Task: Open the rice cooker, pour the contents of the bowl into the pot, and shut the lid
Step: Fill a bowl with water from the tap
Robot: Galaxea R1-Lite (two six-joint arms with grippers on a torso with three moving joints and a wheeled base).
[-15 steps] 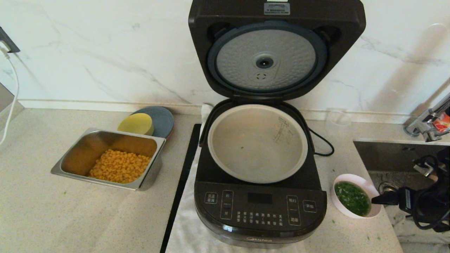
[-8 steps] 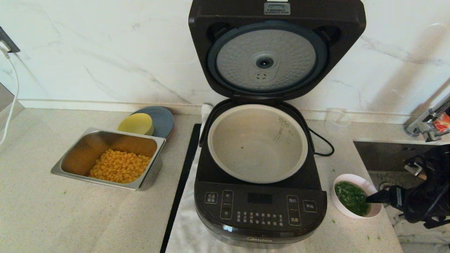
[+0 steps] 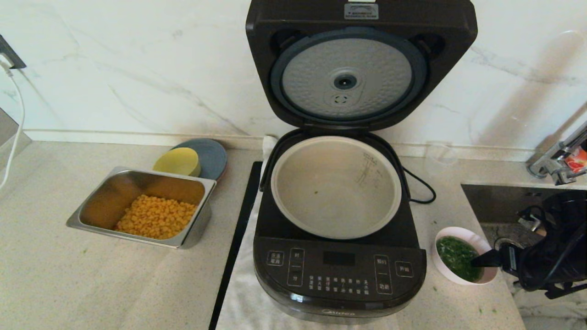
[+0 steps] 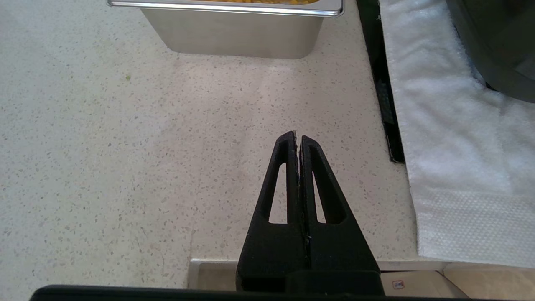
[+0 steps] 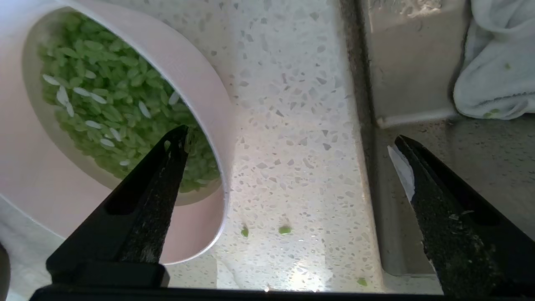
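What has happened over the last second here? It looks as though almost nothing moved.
Only the right gripper moved: it crept further in over the bowl, jaws wide open, one finger above the green contents, gripping nothing. The bowl, the open lid, the pot and the left gripper stayed put.

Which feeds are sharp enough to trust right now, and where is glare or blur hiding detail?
Head view: evenly lit and sharp; soft glare on the rice cooker front edge. Right wrist view: the bowl and its green contents are soft, too close; bright glare on the counter. Left wrist view: crisp, with the left end effector shut.
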